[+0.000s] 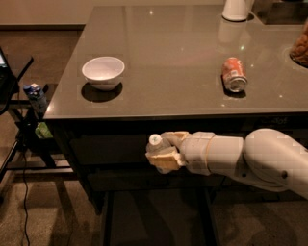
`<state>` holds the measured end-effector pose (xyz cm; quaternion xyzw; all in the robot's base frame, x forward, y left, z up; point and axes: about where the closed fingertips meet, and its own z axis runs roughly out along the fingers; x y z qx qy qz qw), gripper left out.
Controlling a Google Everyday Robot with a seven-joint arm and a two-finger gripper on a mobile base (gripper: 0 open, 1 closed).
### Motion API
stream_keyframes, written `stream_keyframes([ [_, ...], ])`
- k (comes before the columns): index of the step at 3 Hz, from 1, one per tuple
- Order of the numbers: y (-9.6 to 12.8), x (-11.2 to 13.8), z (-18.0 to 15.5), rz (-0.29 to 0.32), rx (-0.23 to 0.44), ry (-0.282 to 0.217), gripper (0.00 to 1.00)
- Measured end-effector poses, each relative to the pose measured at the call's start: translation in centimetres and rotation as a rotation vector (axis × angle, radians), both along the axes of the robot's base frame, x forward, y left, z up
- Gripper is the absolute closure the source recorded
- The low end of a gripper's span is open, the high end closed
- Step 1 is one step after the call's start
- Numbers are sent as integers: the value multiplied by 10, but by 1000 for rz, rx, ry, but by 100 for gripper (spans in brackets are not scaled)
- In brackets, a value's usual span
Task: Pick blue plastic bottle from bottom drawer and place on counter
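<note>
My gripper (164, 150) is shut on the blue plastic bottle (155, 144), of which only the white cap and clear shoulder show. It holds the bottle upright in front of the cabinet, just below the counter's (173, 62) front edge. My white arm (250, 158) reaches in from the right. The bottom drawer (154, 216) is pulled open below, its floor dark.
A white bowl (103, 72) stands on the counter at the left. An orange soda can (234, 74) lies on its side at the right. A white vessel (236, 9) stands at the back. A small blue-topped carton (35, 96) sits on a stand left of the cabinet.
</note>
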<state>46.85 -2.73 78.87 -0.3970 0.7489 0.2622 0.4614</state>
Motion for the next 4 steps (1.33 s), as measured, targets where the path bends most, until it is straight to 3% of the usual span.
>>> stream_keyframes([
  [1,0,0,0,0,4,3,100],
  [3,-21,3,52,-32,-16,-27,100],
  [4,-28,0,87,-41,-38,-82,100],
])
